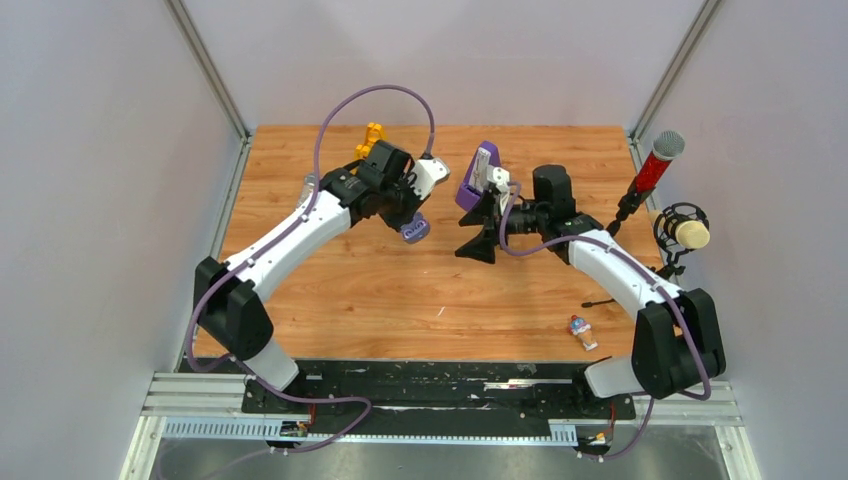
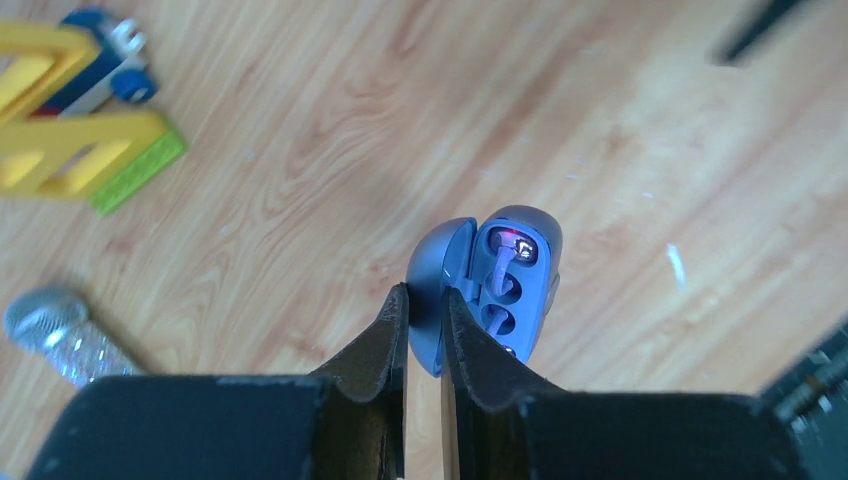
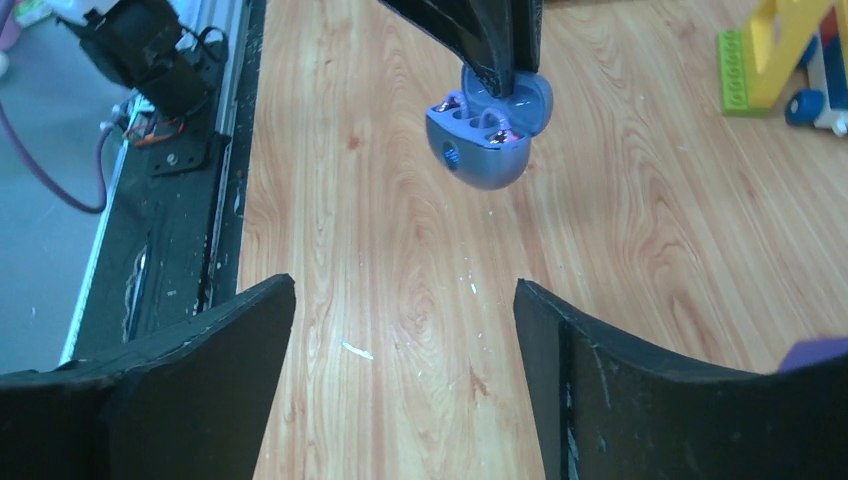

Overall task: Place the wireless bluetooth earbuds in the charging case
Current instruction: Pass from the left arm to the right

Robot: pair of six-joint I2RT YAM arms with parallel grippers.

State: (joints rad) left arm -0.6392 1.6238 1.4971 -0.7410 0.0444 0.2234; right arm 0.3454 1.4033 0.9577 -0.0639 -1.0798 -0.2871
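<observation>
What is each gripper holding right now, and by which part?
The left gripper pinches the open charging case by the edge of its lid. The right gripper is open and holds nothing.

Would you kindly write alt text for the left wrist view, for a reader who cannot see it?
The left gripper holds an open blue-grey charging case by its edge over a wooden table; its wells hold what look like two earbuds. Yellow, blue and green toy blocks lie at upper left, a silver microphone head at lower left.
</observation>
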